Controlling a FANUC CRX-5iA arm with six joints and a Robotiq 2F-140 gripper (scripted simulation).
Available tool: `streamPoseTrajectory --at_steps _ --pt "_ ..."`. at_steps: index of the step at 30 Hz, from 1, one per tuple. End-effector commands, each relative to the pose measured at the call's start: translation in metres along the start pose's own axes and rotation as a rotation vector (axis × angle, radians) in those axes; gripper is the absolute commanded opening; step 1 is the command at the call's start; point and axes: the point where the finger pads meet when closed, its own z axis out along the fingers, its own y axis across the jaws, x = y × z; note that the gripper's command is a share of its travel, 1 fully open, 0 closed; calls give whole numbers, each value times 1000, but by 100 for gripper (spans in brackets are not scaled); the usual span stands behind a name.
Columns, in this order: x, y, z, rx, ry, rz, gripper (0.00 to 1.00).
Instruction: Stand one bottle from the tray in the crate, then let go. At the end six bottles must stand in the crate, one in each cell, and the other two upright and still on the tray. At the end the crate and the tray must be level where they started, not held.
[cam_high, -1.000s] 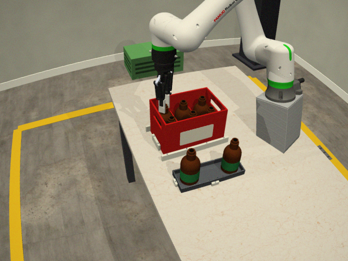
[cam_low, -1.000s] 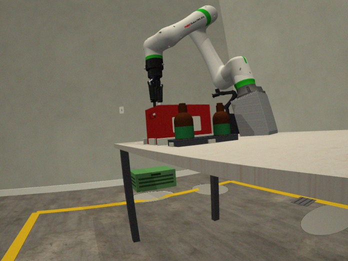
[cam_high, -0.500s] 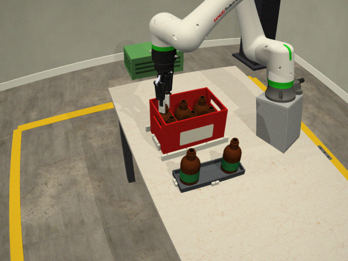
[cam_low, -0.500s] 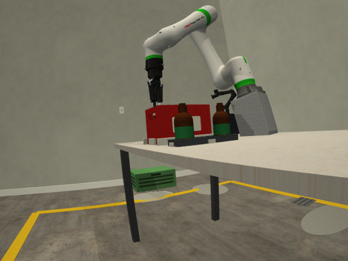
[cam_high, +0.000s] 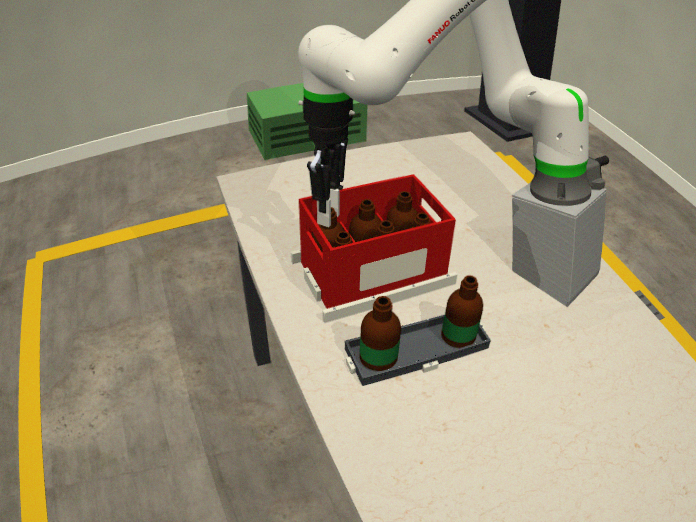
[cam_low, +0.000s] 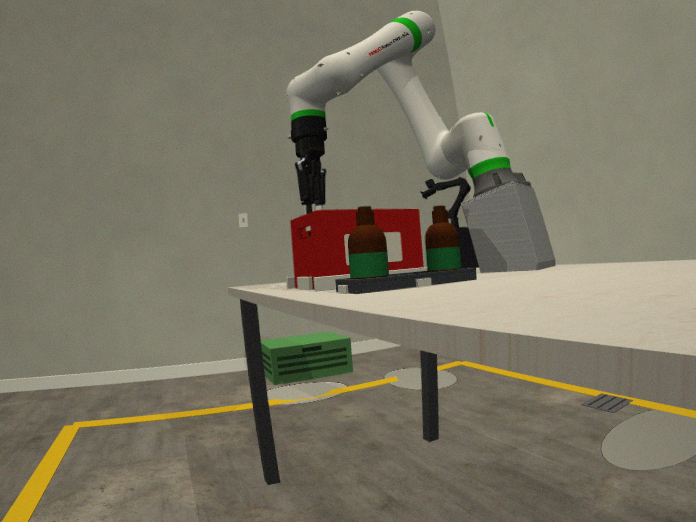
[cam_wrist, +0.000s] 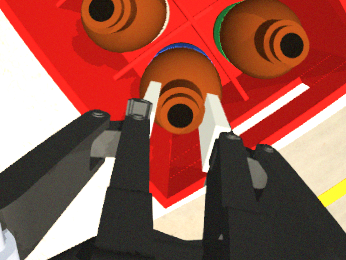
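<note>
The held bottle (cam_wrist: 180, 93) is lowered into the rear corner cell of the crate (cam_high: 393, 269) on the bench (cam_high: 505, 393), with the jaws clamped on its neck. Placement is judged nearly complete; next, the bottle must be seated, then the jaws opened and withdrawn straight up.

The crate (cam_high: 337, 264) looks like smooth red plastic, matt, with a pale flat label panel. The bottles (cam_wrist: 125, 10) read as brown glass or plastic with a soft sheen. The end effector (cam_wrist: 180, 117) is matt black with off-white pads (cam_wrist: 214, 117). The surface (cam_high: 505, 393) resembles pale, lightly veined stone. The tray (cam_high: 413, 342) is matt dark grey.
</note>
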Motion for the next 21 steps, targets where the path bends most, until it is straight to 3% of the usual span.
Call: streamPoseTrajectory --at_steps 1,14,15,21 --pt "0 0 0 0 0 0 0" --pt "0 0 0 0 0 0 0" --pt "0 0 0 0 0 0 38" --pt "0 0 0 0 0 0 38"
